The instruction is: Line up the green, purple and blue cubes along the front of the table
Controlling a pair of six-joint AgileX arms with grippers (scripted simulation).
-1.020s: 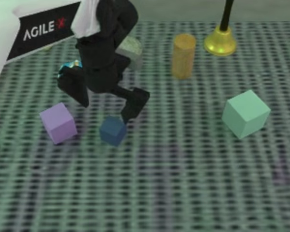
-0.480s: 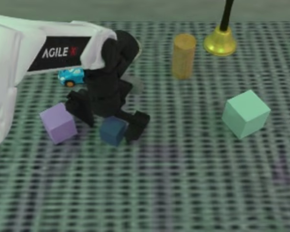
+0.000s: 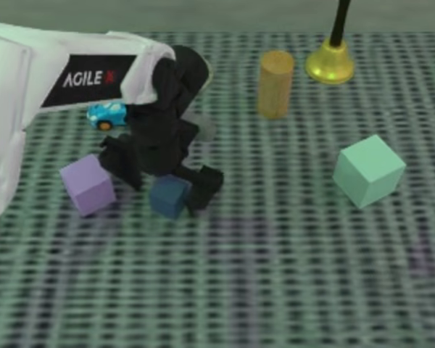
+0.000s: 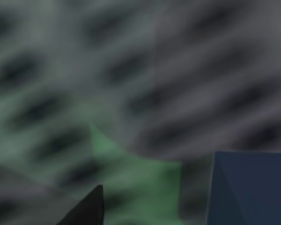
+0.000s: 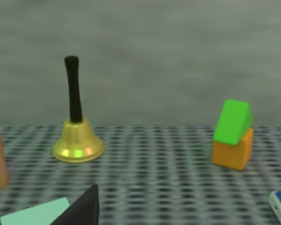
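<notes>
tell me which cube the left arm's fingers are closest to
The blue cube, the smallest and darkest; the left gripper sits right over it. The purple cube lies beside, the green cube far right.

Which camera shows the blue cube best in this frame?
The top view: the blue cube is seen almost whole on the table, between the left gripper's fingers, right of the purple cube. The left wrist view catches only one corner of it, very close. The right wrist view does not show it.
</notes>
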